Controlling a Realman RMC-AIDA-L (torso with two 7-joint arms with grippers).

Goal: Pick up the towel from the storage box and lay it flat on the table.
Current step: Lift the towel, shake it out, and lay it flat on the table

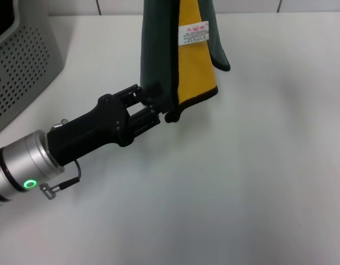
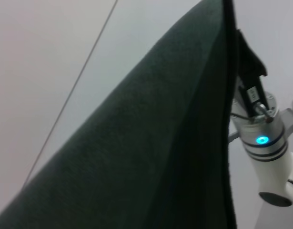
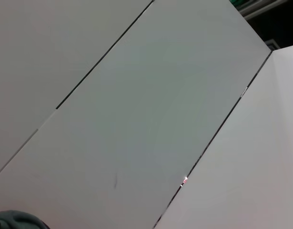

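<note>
Head view shows the towel (image 1: 175, 49) hanging straight down from somewhere above the picture, over the far middle of the white tabletop (image 1: 241, 182). It is folded long-ways. The dark grey-green side faces the robot's left and the yellow side shows to the right of it. A black edge runs around the bottom. A small white label (image 1: 193, 32) with red marks sits on the yellow part. Another dark flap hangs on the right side. The bottom of the towel hangs well clear of the tabletop.

The left gripper (image 1: 158, 106) comes in from the lower left on a black and silver arm with a green light ring. Its jaws are open at the lower left edge of the towel, right by the black edge. The bottom corner of the cloth curls up a bit just past the fingers.

A grey box with many small holes (image 1: 26, 66) stands at the far left corner of the tabletop, well apart from the towel.

Left wrist view is mostly filled by the dark side of the towel (image 2: 151, 143). Behind its black edge, the right gripper (image 2: 248, 67) shows up high on a white arm with a blue light. It is at the towel's edge, but I cannot tell how its jaws are set.

Right wrist view shows pale flat panels with thin dark seams, and a dark bit of the towel at the lower left corner.
</note>
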